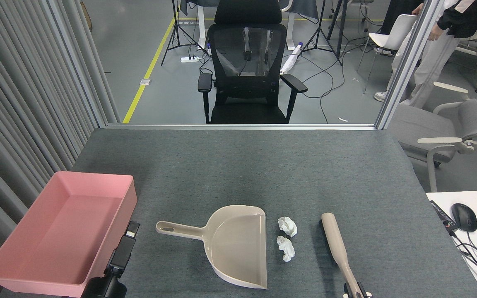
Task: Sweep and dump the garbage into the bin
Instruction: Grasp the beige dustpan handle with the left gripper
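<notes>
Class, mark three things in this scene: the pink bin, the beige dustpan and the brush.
pink bin [128, 198], head view, on its right wall.
beige dustpan [238, 244], head view, on the bare floor of its scoop.
brush [333, 236], head view, on its beige back.

The garbage [286, 239] lies between dustpan [238, 244] on its left and brush [334, 244] on its right; bin [62, 231] far left.

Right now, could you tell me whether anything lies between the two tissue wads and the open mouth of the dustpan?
Nothing visible does. The two tissue wads lie on bare table just right of the dustpan, whose open edge faces them. The brush lies on their other side, its handle in the right claw.
</notes>
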